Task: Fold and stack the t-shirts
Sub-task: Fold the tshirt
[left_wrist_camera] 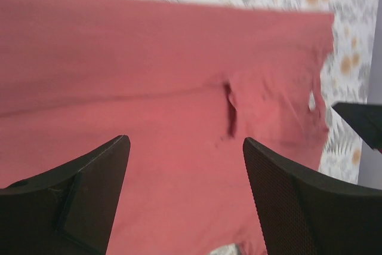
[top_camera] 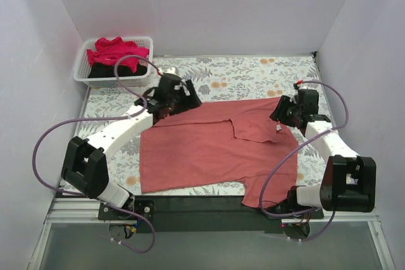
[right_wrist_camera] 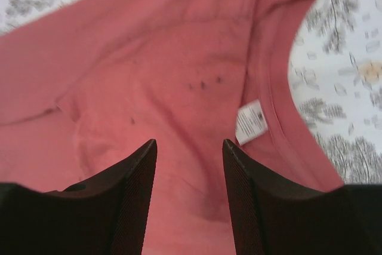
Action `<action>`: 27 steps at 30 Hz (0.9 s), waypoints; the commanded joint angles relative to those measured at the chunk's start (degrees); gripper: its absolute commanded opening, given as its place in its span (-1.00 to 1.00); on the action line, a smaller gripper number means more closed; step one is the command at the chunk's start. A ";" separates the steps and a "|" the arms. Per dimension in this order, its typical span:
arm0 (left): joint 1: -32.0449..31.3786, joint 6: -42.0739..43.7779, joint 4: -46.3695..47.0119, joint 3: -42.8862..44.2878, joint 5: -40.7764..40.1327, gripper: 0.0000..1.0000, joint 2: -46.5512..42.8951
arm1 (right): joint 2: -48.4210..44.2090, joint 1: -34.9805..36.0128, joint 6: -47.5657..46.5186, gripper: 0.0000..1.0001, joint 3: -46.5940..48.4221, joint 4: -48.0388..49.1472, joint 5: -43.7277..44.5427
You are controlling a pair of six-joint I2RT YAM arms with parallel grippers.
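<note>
A dusty coral-red t-shirt [top_camera: 209,150] lies spread on the floral table, with its collar end to the right and a flap [top_camera: 253,124] folded over onto it. My left gripper [top_camera: 192,100] hovers over the shirt's far left edge. In the left wrist view the left gripper [left_wrist_camera: 185,141] is open, with only red cloth [left_wrist_camera: 149,76] below it. My right gripper [top_camera: 279,116] sits over the collar. It [right_wrist_camera: 190,143] is open above the cloth, beside the white neck label [right_wrist_camera: 250,122]. A crimson-pink t-shirt [top_camera: 117,50] and a black one [top_camera: 104,71] lie in the basket.
The white slatted basket [top_camera: 81,73] stands at the back left corner. Floral tablecloth [top_camera: 247,77] shows behind the shirt. White walls close in the left, back and right sides. The shirt's lower right part [top_camera: 256,191] hangs over the near table edge.
</note>
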 commanded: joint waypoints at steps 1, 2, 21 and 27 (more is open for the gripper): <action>-7.69 -5.82 -0.16 -1.61 0.78 0.50 2.92 | -6.90 1.51 1.71 0.11 -5.35 -2.50 2.81; -9.45 -6.35 0.02 -0.66 0.26 0.46 5.36 | -8.23 1.79 1.63 0.10 -6.51 -2.50 2.72; -21.68 -7.76 2.13 19.48 -1.33 -0.10 31.57 | -12.91 1.97 2.32 0.02 -11.53 -1.71 4.82; -22.03 -8.12 2.13 20.98 -0.10 -0.30 34.65 | -9.48 0.39 3.65 -0.01 -10.56 -1.26 3.95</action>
